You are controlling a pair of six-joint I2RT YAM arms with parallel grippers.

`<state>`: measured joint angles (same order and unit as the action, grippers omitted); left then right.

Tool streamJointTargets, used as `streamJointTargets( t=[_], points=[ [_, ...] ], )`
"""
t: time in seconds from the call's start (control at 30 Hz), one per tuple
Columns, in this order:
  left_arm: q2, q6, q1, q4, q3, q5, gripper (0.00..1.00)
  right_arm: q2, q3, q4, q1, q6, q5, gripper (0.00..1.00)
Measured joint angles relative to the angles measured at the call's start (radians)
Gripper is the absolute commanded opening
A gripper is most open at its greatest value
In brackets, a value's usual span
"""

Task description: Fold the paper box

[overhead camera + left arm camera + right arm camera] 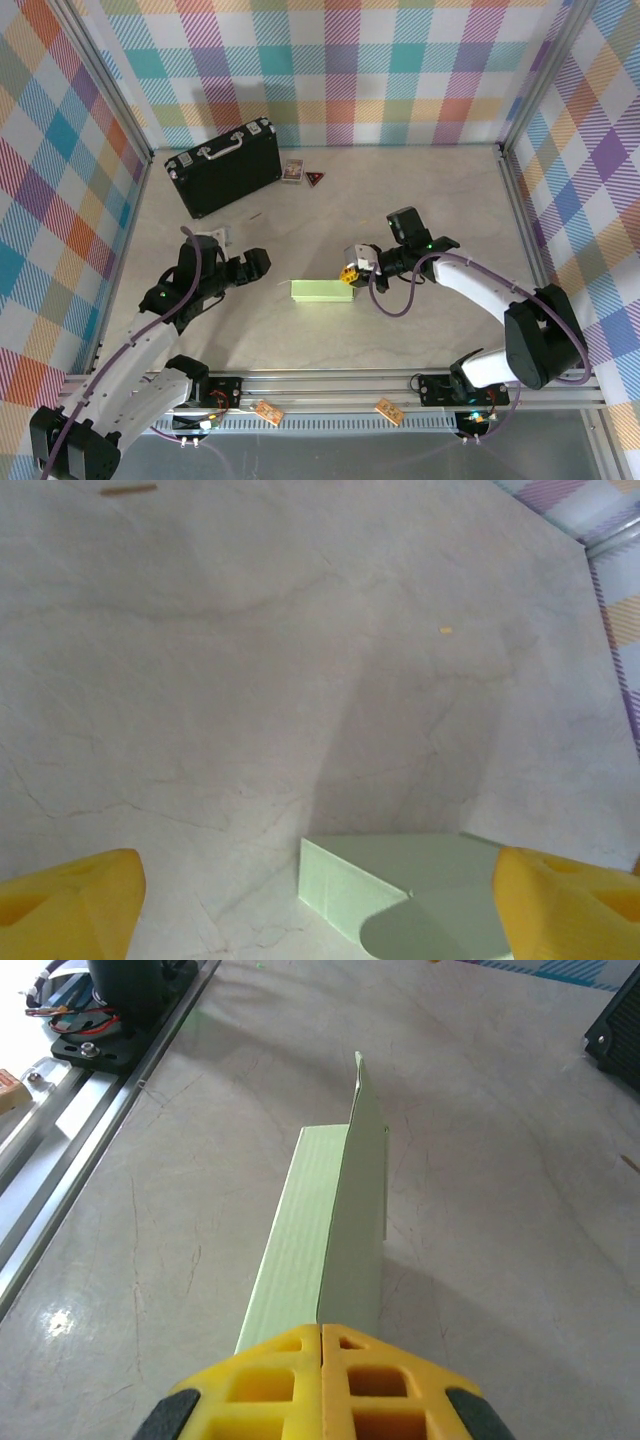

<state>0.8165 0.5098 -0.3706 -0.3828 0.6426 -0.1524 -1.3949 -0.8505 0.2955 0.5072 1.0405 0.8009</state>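
Note:
The paper box [322, 291] is a pale green, partly folded long shape held up above the table's middle. My right gripper [349, 274] is at its right end. In the right wrist view the yellow fingers [322, 1345] are pressed together, and an upright card panel of the paper box [300, 1230] runs straight into their seam. My left gripper [262, 262] hovers just left of the box, apart from it. Its fingertips [65, 905] stand far apart in the left wrist view, and a corner of the box with a rounded flap [400, 880] lies between them, close to the right finger.
A black briefcase [224, 165] with metal corners lies at the back left, with two small cards [292, 170] beside it. The aluminium rail [330, 385] carrying the arm bases runs along the near edge. Plaid walls close in the other sides.

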Motion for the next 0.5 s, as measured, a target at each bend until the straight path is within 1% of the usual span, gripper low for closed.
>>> streamJointTargets(
  t=[0.07, 0.13, 0.23, 0.3, 0.37, 0.5],
  points=[
    [-0.008, -0.017, -0.001, 0.012, -0.012, -0.048, 0.9, 0.0, 0.0, -0.008, 0.004, 0.0, -0.013, 0.0],
    [-0.034, -0.063, -0.013, 0.022, -0.024, -0.077, 0.91, 0.0, 0.001, -0.015, 0.004, 0.0, -0.023, 0.0],
    [-0.109, -0.148, -0.029, 0.029, -0.024, -0.073, 0.91, -0.001, 0.001, -0.019, 0.004, 0.0, -0.034, 0.0],
    [-0.127, -0.22, -0.037, 0.027, -0.002, -0.063, 0.92, -0.004, 0.001, -0.019, 0.004, 0.0, -0.035, 0.0],
    [-0.1, -0.319, -0.044, -0.003, 0.074, -0.064, 0.92, -0.012, 0.0, -0.019, 0.004, 0.0, -0.035, 0.0],
    [0.054, -0.546, -0.053, -0.103, 0.36, -0.045, 0.93, -0.029, -0.002, -0.018, 0.007, 0.002, -0.034, 0.0]
  ],
)
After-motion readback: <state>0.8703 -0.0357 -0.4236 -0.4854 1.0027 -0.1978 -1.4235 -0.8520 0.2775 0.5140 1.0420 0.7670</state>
